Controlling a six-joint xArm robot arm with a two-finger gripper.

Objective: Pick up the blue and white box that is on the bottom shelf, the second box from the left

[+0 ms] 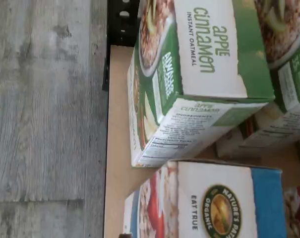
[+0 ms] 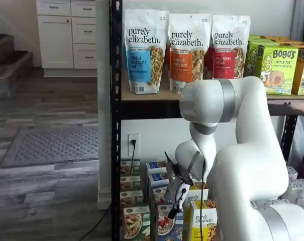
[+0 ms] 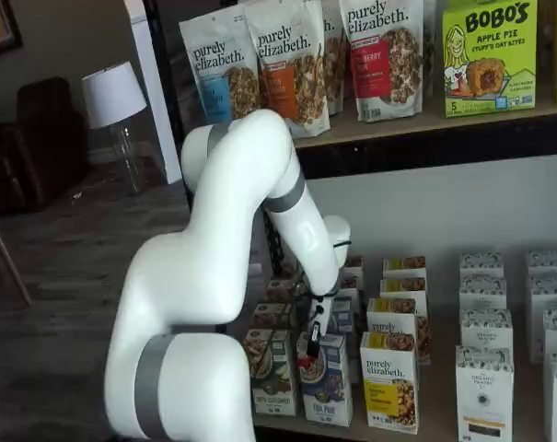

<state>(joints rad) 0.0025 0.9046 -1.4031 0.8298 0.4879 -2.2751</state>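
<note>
The blue and white box stands at the front of the bottom shelf, between a green box and a yellow-and-white "purely elizabeth" box. It shows in both shelf views. In the wrist view its white and blue top face lies close under the camera, beside the green "apple cinnamon" box. My gripper hangs just above the blue and white box's top edge, in both shelf views. Its black fingers show no plain gap and hold nothing.
More rows of boxes stand behind the front row. White boxes stand to the right. The black rack post is at the left. The upper board carries granola bags and "BOBO'S" boxes. Grey wood floor lies at the left.
</note>
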